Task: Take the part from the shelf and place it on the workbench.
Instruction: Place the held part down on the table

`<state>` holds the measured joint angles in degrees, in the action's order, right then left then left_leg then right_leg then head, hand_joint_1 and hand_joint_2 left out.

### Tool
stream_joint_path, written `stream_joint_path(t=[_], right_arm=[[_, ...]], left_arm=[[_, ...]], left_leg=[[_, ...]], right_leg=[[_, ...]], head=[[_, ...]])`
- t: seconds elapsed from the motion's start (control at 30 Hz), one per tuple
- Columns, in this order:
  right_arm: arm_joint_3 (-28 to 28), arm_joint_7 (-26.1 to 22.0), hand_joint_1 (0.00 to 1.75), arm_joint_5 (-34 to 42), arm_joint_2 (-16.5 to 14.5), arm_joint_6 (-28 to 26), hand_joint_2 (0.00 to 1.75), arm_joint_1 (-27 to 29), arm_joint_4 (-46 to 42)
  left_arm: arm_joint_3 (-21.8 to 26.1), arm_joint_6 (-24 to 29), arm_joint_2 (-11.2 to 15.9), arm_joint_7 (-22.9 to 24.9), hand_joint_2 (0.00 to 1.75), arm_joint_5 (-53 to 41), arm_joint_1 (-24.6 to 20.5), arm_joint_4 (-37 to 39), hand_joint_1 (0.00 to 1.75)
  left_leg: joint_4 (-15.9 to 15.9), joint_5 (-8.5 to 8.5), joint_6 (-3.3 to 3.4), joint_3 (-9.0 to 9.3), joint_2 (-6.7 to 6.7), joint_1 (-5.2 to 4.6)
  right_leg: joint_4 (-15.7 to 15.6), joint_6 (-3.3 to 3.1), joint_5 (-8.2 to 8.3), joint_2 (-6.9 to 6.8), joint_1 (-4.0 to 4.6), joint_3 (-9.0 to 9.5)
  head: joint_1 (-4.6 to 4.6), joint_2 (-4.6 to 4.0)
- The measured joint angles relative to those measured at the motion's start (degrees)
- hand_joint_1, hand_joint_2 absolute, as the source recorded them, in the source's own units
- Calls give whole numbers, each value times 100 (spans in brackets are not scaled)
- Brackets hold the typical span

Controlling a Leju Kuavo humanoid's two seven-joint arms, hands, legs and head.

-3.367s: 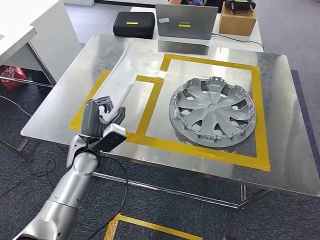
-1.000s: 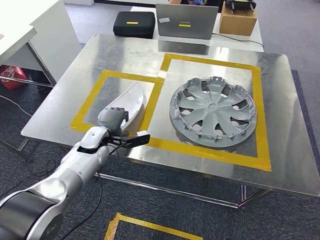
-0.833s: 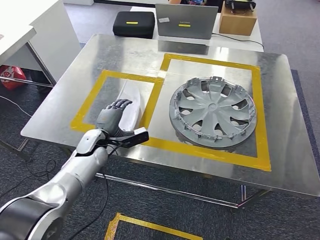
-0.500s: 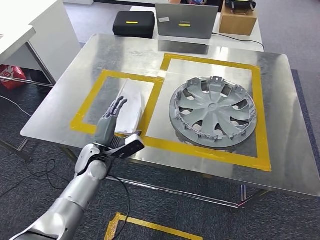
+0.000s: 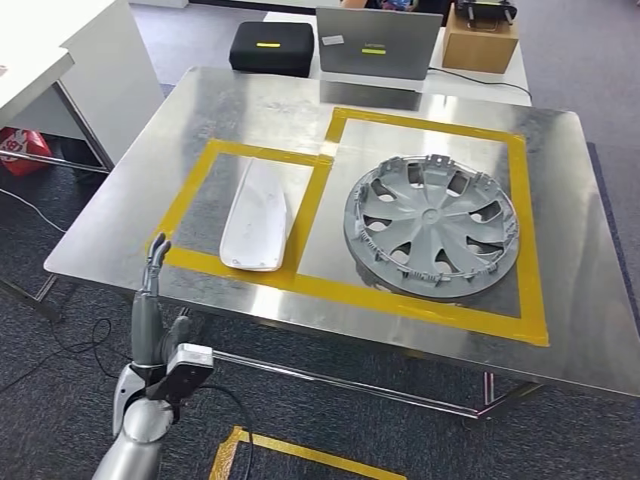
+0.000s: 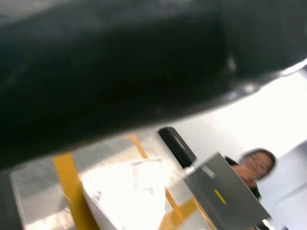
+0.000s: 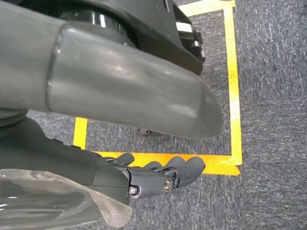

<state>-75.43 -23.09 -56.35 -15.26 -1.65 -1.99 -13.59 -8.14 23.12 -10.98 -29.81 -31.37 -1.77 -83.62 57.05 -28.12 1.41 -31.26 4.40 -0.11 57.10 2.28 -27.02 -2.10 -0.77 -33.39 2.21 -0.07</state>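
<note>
A: Location of the part?
B: The white part point(image 5: 256, 213) lies flat on the metal desk point(image 5: 128, 205), inside the smaller yellow tape frame point(image 5: 198, 175), its near end just beside the frame's front strip. The left wrist view shows it point(image 6: 126, 194) as a bright, blurred shape between tape strips.

A: Left robot hand?
B: The left robot hand point(image 5: 151, 305) is in front of the desk's near edge, below the top, fingers straight, pointing up and slightly apart. It holds nothing and is apart from the part.

A: Right robot hand?
B: The right robot hand point(image 7: 159, 175) hangs above grey carpet and a yellow floor tape outline point(image 7: 233, 91). Its fingers lie extended side by side, slightly curved, with nothing in them.

A: Other items on the desk?
B: A grey wheel cover point(image 5: 430, 222) lies inside the larger yellow frame, well apart from the part.

A: Behind the desk?
B: A black case point(image 5: 270, 48), a laptop point(image 5: 373, 45) and a cardboard box point(image 5: 479, 38) stand on a second surface. In the left wrist view a person is partly visible behind the laptop, blurred
</note>
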Motion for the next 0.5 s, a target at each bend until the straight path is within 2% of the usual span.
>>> stream_joint_path(t=[0.03, 0.07, 0.1, 0.17, 0.2, 0.23, 0.27, 0.3, 0.33, 0.37, 0.4, 0.5], right_arm=[[-26, -2, 0, 5, -11, -7, 0, 4, -3], [-50, -3, 0, 7, -18, -13, 0, 6, -5], [-72, -3, 0, 7, -21, -18, 0, 9, -7], [-109, -3, 0, 7, -26, -26, 0, 13, -11], [-127, -2, 0, 7, -26, -31, 0, 15, -14], [-145, -2, 0, 7, -26, -36, 0, 16, -17], [-162, -2, 0, 6, -26, -40, 0, 16, -22], [-179, -2, 0, 3, -27, -42, 0, 15, -28], [-192, -2, 0, -2, -37, -42, 0, 10, -34], [-203, -4, 0, -9, -48, -42, 0, 7, -43], [-212, -6, 0, -16, -62, -42, 0, 5, -50], [-229, -8, 0, -25, -90, -42, 0, 10, -62]], left_arm=[[116, 31, 2, -95, 0, 148, 107, -75, 0], [243, 62, -2, -193, 0, 279, 194, -119, 0], [373, 90, -7, -279, 0, 382, 269, -140, 0], [615, 130, -16, -369, 0, 506, 397, -150, 0], [725, 156, -27, -379, 0, 550, 453, -153, 0], [842, 189, -42, -381, 0, 597, 494, -152, 0], [965, 228, -62, -383, 0, 654, 521, -145, 0], [1117, 263, -81, -387, 0, 721, 536, -123, 0], [1276, 281, -93, -396, 0, 793, 543, -86, 0], [1440, 282, -100, -407, 0, 870, 544, -29, 0], [1608, 269, -105, -420, 0, 933, 542, 39, 0], [1958, 238, -119, -441, 0, 1030, 540, 216, 0]], left_leg=[[-58, 48, 27, 22, -2, 18], [-116, 88, 52, 35, -2, 40], [-151, 116, 67, 38, -2, 59], [-154, 135, 80, 7, -10, 65], [-144, 140, 74, -10, -12, 65], [-128, 145, 65, -26, -13, 69], [-107, 148, 52, -43, -15, 77], [-75, 145, 31, -60, -15, 87], [-42, 140, -2, -78, -16, 87], [-9, 137, -42, -97, -17, 82], [24, 142, -85, -110, -18, 72], [75, 178, -200, -140, -32, 76]], right_leg=[[42, 22, -67, 28, 3, -18], [190, 38, -204, 70, 5, -77], [466, 53, -405, 117, -2, -188], [1213, 92, -792, 172, -12, -458], [1467, 111, -874, 179, -19, -539], [1519, 127, -845, 181, -27, -526], [1333, 140, -712, 178, -39, -398], [956, 155, -527, 161, -56, -169], [548, 168, -410, 135, -61, 90], [237, 149, -322, 121, -59, 285], [51, 124, -302, 111, -55, 395], [28, -25, -295, 148, -40, 346]], head=[[4, 0], [10, 0], [17, 0], [22, 0], [22, 0], [22, 0], [23, 0], [24, 0], [28, 0], [29, 0], [32, 0], [23, 0]])
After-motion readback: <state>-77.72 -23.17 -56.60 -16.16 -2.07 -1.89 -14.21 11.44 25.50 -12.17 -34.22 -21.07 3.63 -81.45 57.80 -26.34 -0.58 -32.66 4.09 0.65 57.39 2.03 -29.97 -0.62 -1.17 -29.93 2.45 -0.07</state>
